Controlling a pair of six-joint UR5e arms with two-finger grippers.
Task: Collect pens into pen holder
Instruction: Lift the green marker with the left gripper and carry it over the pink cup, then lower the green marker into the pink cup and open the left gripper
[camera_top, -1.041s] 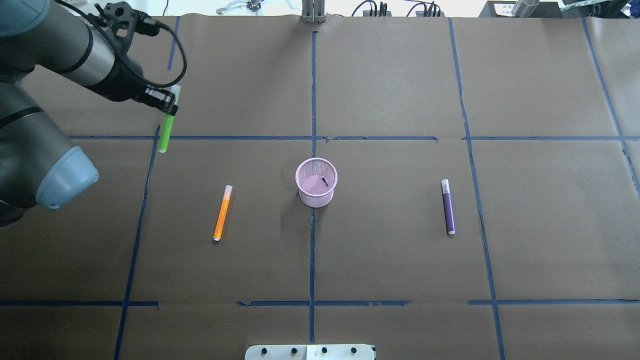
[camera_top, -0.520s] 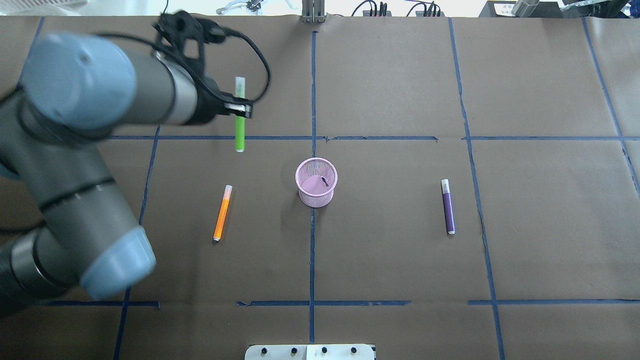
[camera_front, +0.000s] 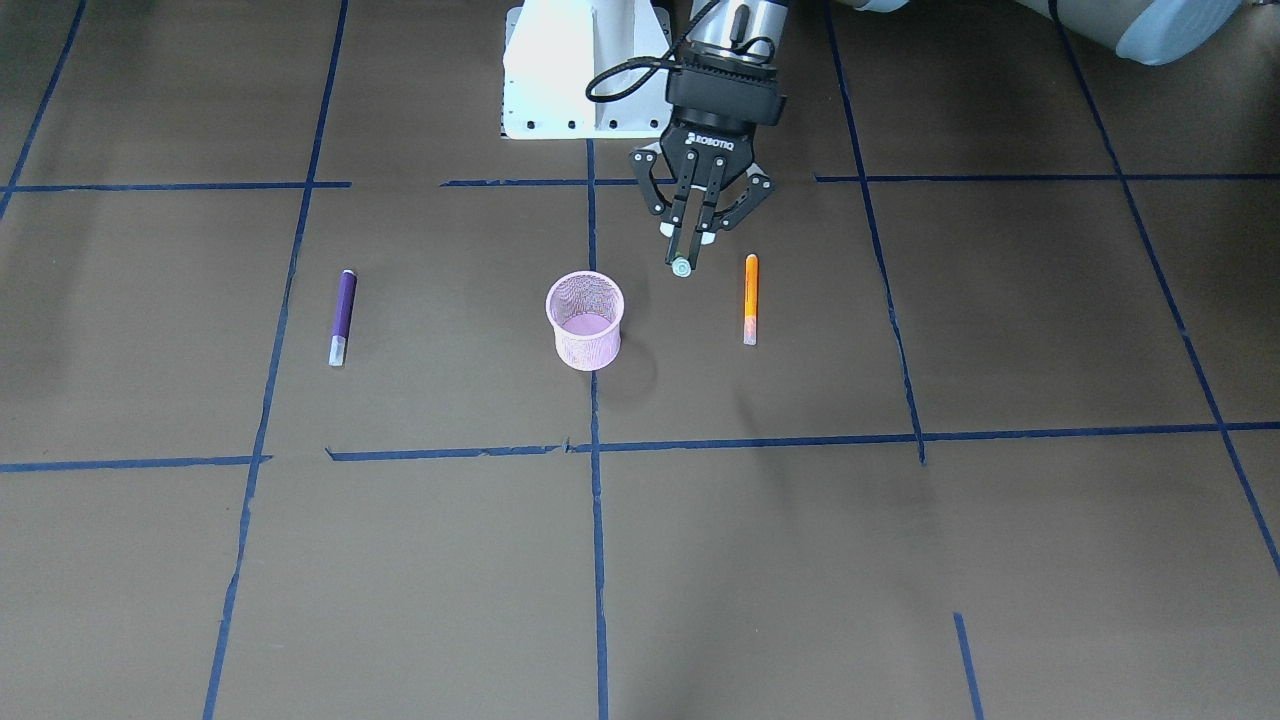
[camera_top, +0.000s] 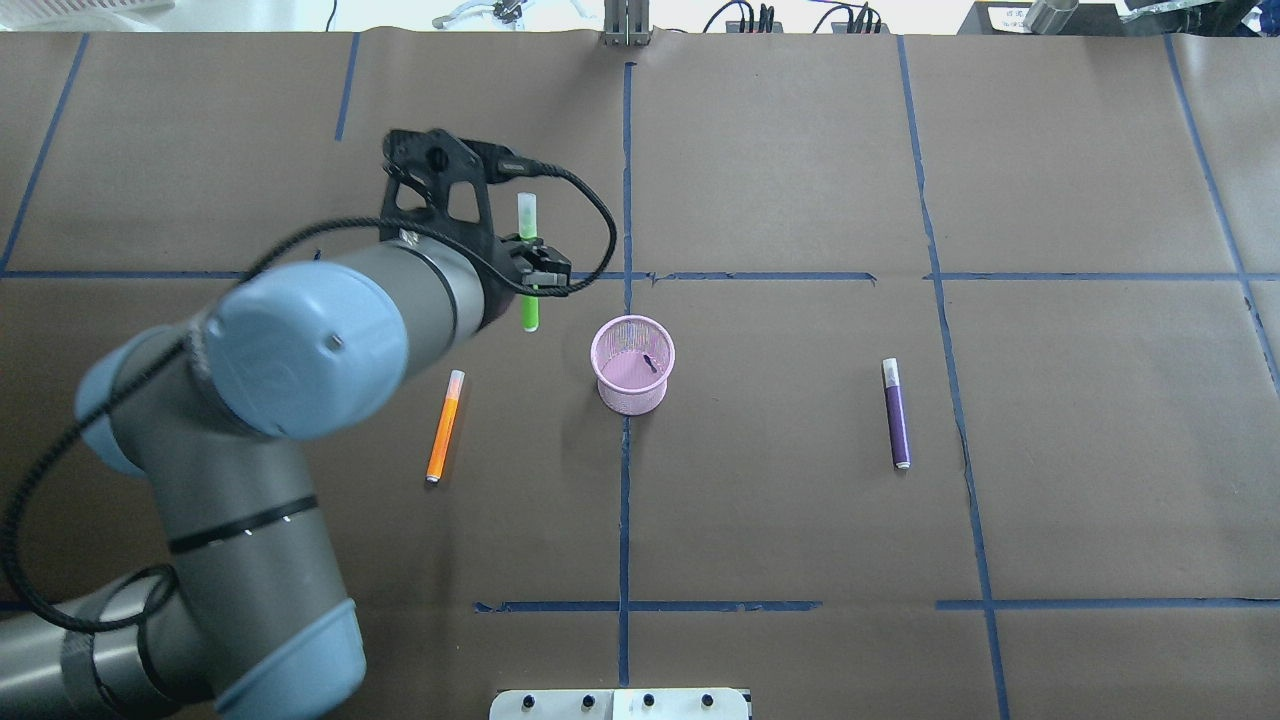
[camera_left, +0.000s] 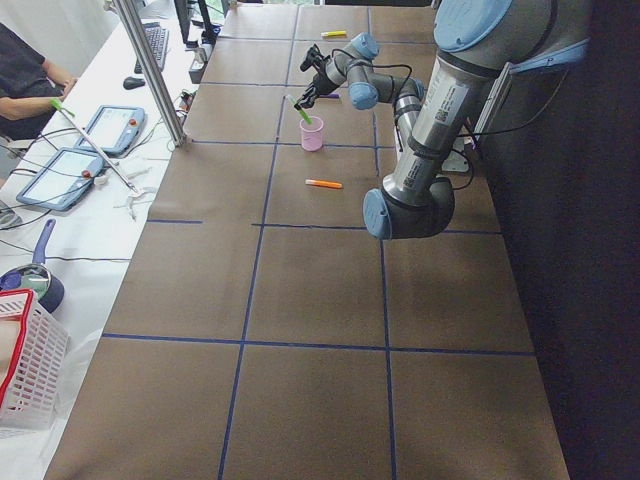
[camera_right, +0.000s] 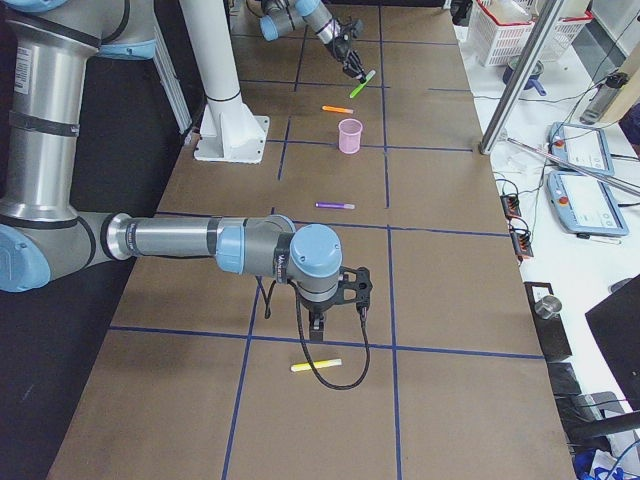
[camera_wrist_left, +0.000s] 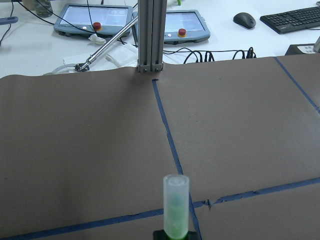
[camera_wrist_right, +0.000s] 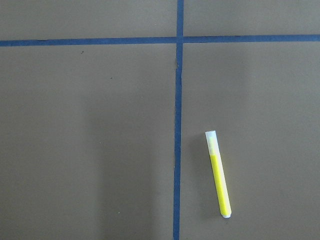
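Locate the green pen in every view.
Front-facing: green pen end-on in left claw, up-right of pen holder.
Overhead: green pen up-left of pen holder.
Exterior left: green pen just above pen holder.
Exterior right: green pen above pen holder.
Left wrist: green pen bottom centre.
Right wrist: absent.
Shared landmark: pen holder, exterior views only.

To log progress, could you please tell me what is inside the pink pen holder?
No pen is inside the pen holder. From overhead, only a small dark mark shows on its inner wall. The near wall covers part of its floor.
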